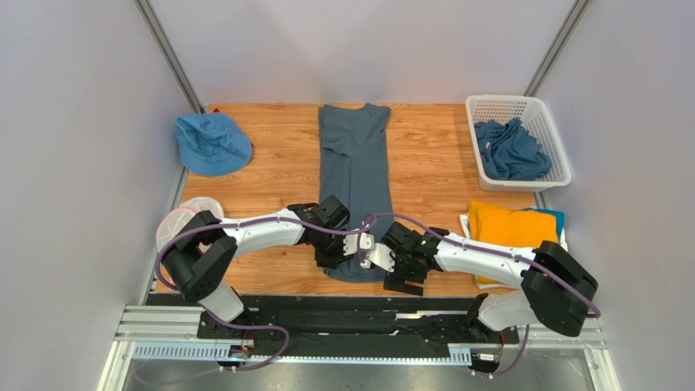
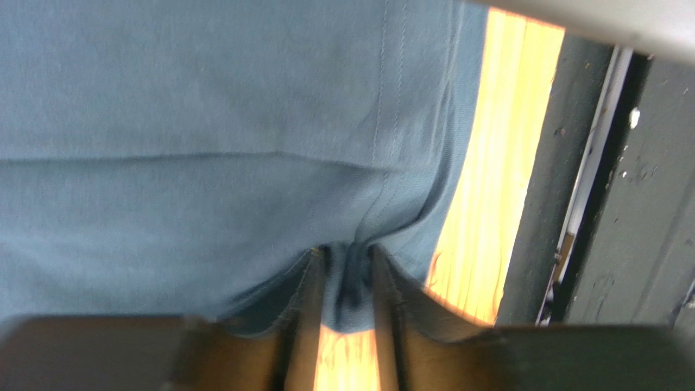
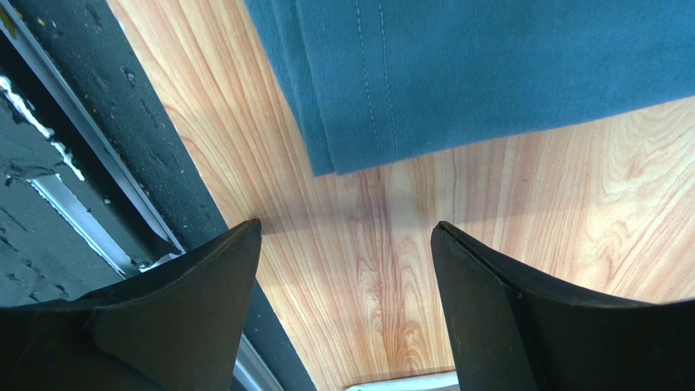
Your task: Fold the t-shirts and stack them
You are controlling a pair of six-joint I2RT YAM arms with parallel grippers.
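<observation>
Slate-blue cloth t-shirt point(image 1: 355, 163), folded into a long narrow strip, lies at the centre of the overhead frame on the wooden table point(image 1: 269, 155). Left gripper point(image 2: 349, 273) is clamped on its near hem. The right gripper point(image 3: 344, 232) hangs with its fingers spread just beside the hem's corner.

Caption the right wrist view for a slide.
Open right gripper over the wooden table, just short of a hemmed corner of the slate-blue t-shirt.
</observation>
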